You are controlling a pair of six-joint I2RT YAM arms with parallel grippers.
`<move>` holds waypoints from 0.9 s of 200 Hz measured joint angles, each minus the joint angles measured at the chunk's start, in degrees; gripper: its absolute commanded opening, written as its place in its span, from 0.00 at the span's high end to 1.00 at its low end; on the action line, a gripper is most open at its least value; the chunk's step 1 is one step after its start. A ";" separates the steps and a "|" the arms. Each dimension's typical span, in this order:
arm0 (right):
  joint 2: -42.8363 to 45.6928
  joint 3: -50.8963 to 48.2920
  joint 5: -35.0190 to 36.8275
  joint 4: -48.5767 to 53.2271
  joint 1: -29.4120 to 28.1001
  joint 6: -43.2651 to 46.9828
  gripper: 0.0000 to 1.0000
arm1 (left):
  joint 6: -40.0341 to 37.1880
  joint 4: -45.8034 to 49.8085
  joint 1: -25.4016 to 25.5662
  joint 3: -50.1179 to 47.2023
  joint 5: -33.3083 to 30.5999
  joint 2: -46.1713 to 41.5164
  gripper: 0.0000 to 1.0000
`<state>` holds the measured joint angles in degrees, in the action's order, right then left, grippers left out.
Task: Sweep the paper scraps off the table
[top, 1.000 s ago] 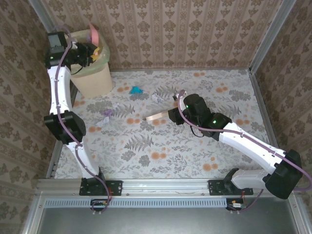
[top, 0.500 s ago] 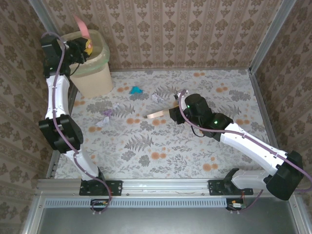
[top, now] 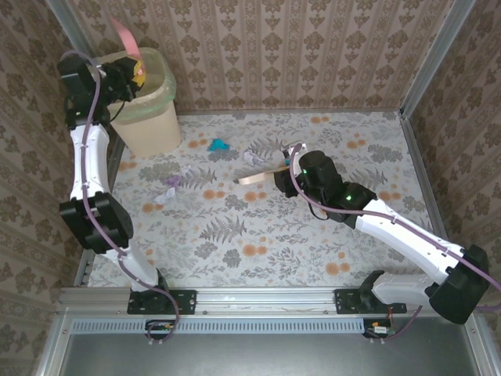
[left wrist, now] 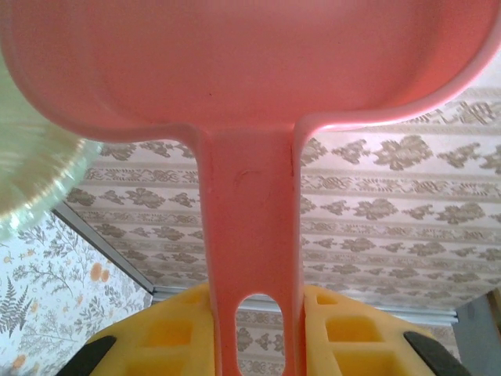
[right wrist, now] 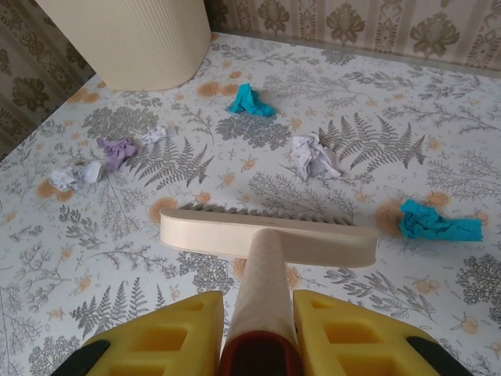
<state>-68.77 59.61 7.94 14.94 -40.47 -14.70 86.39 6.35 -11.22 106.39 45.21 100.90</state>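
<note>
My right gripper point(right wrist: 258, 313) is shut on the handle of a cream brush point(right wrist: 266, 239), whose head point(top: 254, 178) is held above the table point(top: 313, 251), bristles facing away. Paper scraps lie beyond the bristles: a teal one point(right wrist: 250, 100), a white one point(right wrist: 313, 154), another teal one point(right wrist: 434, 222) at the right, a lilac one point(right wrist: 116, 150) and a white one point(right wrist: 74, 176) at the left. My left gripper point(left wrist: 258, 329) is shut on the handle of a pink dustpan point(left wrist: 250, 63), which it holds up over the bin point(top: 149, 117) at the far left point(top: 124, 35).
The beige bin with a pale green liner point(left wrist: 31, 180) stands in the table's far left corner. Brown patterned walls point(top: 313, 47) and aluminium rails point(top: 258, 298) close the table in. Bare table top lies near the front and right.
The left arm has swung the pink dustpan up and leftward above the bin, tipping it more upright. The right gripper has nudged the brush slightly farther from the near edge.
</note>
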 measured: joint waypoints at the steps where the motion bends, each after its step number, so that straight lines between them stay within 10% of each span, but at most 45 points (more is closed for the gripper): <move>1: 0.11 -0.07 0.13 -0.07 0.00 -0.02 1.00 | -0.11 0.07 0.02 -0.02 0.02 -0.13 1.00; 66: 7.63 -4.63 6.08 -3.26 0.00 -1.09 1.00 | -8.61 4.00 6.51 -10.49 -0.33 -14.40 1.00; 180: 25.70 -14.16 21.03 -5.29 8.48 -12.55 1.00 | -41.70 28.79 35.98 -34.62 -14.21 -29.24 1.00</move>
<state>-43.07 45.45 28.97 9.65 -31.99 -27.24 44.69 35.14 24.75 71.77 31.00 71.66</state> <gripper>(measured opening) 0.275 0.248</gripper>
